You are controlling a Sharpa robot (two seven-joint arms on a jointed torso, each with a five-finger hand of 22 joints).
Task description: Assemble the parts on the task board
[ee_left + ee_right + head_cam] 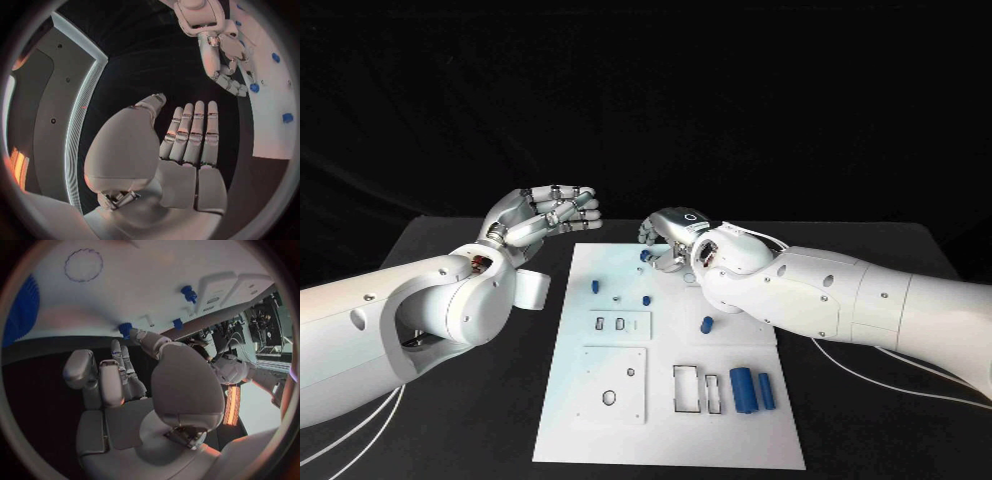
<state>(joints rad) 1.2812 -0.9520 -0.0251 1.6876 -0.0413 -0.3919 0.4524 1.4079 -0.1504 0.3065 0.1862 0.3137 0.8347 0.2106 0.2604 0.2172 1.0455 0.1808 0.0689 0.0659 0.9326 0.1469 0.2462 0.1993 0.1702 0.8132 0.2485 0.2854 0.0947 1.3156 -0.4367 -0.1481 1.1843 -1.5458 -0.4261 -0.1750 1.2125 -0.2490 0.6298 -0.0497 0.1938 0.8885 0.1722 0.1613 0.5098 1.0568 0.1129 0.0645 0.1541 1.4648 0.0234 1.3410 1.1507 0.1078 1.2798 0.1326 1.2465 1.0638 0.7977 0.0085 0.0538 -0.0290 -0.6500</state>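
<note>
The white task board (574,400) lies in the middle of the black table. My right hand (678,238) is over the board's far edge, and its thumb and a finger are opening around a small blue part (646,255) standing there; the same part (125,329) sits at those fingertips (139,335) in the right wrist view, and the part (254,87) also shows in the left wrist view. My left hand (545,215) hovers off the board's far left corner, holding nothing, its fingers (190,132) stretched out side by side.
More small blue parts (594,286) (648,299) (707,324) are scattered on the board's middle. Two larger blue cylinders (743,388) (767,390) lie near its right front, beside rectangular cut-outs (689,388). A square plate with holes (616,384) sits front left.
</note>
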